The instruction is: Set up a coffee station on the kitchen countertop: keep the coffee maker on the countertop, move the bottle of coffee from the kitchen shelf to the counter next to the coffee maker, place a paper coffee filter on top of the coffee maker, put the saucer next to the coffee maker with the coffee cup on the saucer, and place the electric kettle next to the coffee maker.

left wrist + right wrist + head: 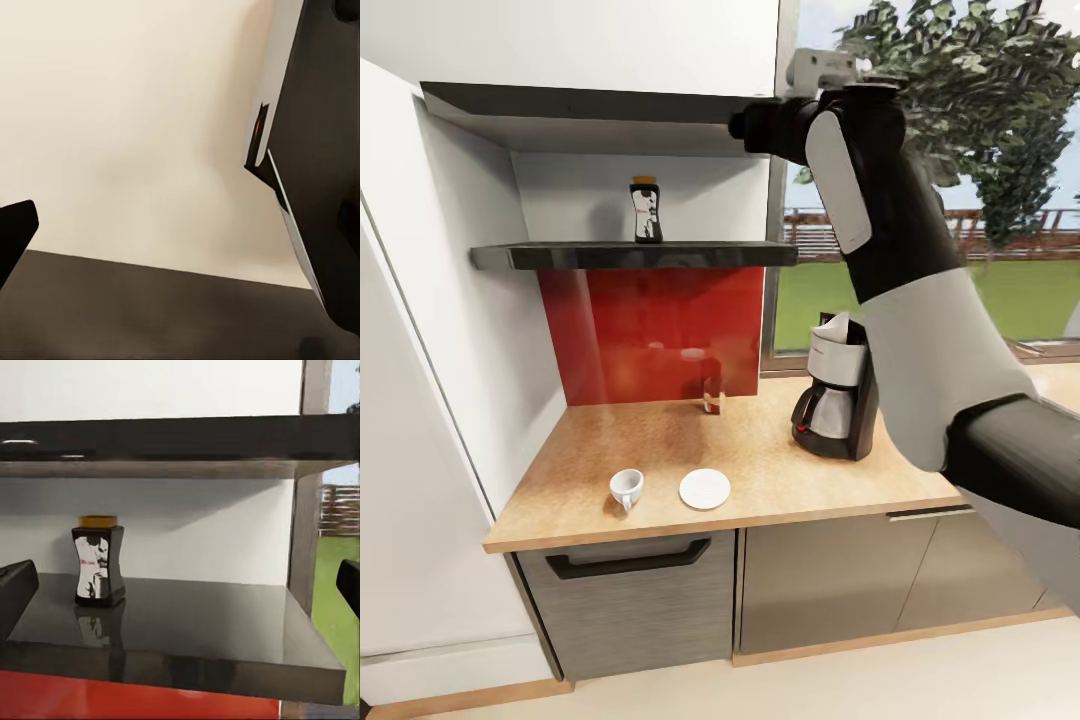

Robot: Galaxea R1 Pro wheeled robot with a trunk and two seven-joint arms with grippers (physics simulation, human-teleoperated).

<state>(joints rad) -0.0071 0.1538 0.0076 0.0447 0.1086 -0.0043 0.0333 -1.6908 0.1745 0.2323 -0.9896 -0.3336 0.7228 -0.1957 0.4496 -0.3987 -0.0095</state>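
The bottle of coffee (647, 212), dark with a yellow lid and a white label, stands upright on the dark kitchen shelf (560, 257). My right arm (860, 170) is raised to the shelf's right end. In the right wrist view my right gripper (180, 589) is open, level with the bottle of coffee (98, 561) and well short of it. On the kitchen countertop (660, 440) the coffee maker (838, 395) stands at the right, with a pale pointed shape on its top. The coffee cup (626, 487) stands beside the saucer (705, 488) near the front edge. My left gripper (180, 225) faces a beige surface.
A red backsplash (650, 330) runs under the shelf, with a small brown object (711, 402) at its foot. A second dark shelf (590, 40) hangs over the shelf niche and a tall white unit (410, 400) closes the left. A window (980, 200) lies to the right.
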